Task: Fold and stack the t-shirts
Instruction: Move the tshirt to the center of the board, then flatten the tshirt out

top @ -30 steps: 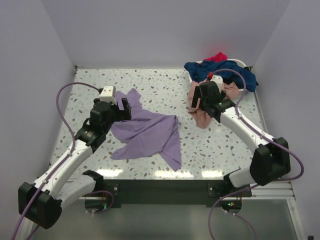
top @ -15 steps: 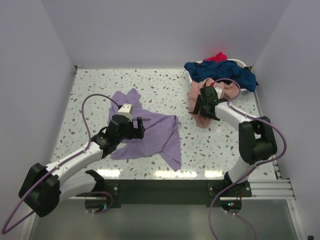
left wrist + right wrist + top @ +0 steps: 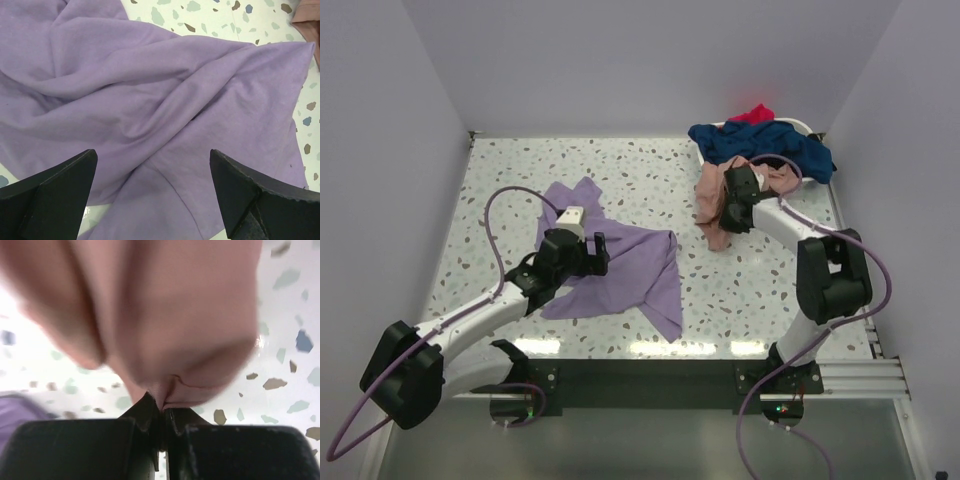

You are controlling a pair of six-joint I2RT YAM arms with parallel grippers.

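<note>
A lavender-purple t-shirt [image 3: 620,265] lies crumpled and spread at the table's left middle, and it fills the left wrist view [image 3: 150,100]. My left gripper [image 3: 588,252] hovers just above it, open, with both dark fingers [image 3: 60,185] wide apart and only cloth below. A peach-pink t-shirt [image 3: 712,215] hangs from the basket's front onto the table. My right gripper [image 3: 730,210] is shut on a fold of that peach-pink cloth [image 3: 165,340], pinched between its tips. Navy blue [image 3: 770,145] and red [image 3: 753,114] t-shirts lie heaped in the basket.
A white oval basket [image 3: 808,127] stands at the back right corner, mostly covered by clothes. The speckled tabletop [image 3: 510,170] is walled by white panels on three sides. Purple cables loop off both arms.
My right gripper has shut on the peach-pink t-shirt, after standing open over it, and has come down toward the table. The left arm swung inward over the lavender t-shirt earlier, then held still.
</note>
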